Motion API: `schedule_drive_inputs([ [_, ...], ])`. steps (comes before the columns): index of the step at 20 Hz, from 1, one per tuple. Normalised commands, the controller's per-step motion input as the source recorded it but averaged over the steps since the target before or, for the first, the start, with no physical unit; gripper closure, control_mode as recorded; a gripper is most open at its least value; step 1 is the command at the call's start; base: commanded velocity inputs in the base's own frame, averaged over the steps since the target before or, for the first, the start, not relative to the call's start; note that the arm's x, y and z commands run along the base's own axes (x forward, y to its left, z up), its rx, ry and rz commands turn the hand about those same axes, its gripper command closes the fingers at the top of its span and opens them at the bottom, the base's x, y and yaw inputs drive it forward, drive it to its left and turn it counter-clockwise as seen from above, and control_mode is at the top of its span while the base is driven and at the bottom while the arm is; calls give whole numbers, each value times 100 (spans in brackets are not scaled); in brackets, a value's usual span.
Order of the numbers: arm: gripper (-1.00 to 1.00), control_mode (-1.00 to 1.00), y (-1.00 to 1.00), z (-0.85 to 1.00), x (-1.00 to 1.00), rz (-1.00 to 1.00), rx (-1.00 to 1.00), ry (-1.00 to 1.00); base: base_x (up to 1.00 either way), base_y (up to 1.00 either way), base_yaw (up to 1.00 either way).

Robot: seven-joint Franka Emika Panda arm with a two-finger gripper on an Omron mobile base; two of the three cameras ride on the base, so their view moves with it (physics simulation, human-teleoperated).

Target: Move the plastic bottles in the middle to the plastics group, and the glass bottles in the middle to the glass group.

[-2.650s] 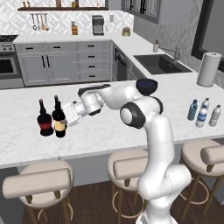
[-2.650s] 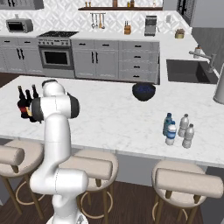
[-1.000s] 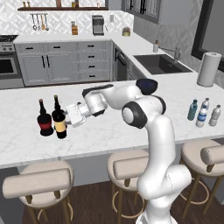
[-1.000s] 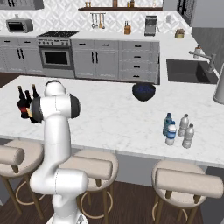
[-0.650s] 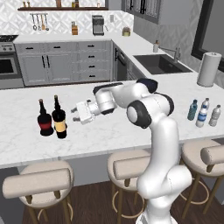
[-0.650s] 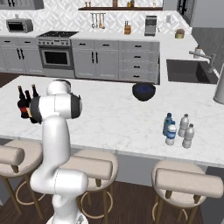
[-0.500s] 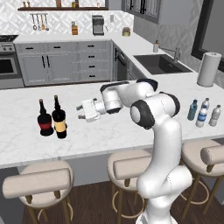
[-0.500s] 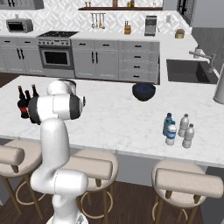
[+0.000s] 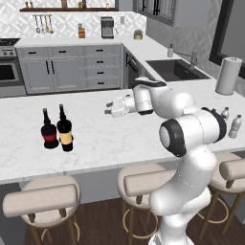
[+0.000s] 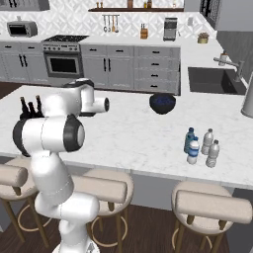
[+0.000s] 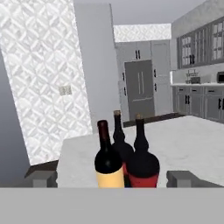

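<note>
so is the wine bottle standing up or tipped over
Upright. The wine bottle stands on the counter with its neck straight up, beside the red-labelled bottles; the hand view shows it vertical too.

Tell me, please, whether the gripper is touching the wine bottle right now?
Apart. In the left base view, bare counter separates the open gripper from the wine bottle. The hand view shows the wine bottle beyond the fingertips.
</note>
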Motion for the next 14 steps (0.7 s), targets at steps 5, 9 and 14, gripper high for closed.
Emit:
schedule_drive_inputs([
  [5, -100, -100, -94, 75, -10, -23, -35, 37, 0, 0, 0],
  [9, -100, -100, -86, 27, -17, -27, -39, 45, 0, 0, 0],
  [14, -100, -100, -100, -29, -57, -26, -12, 35, 0, 0, 0],
])
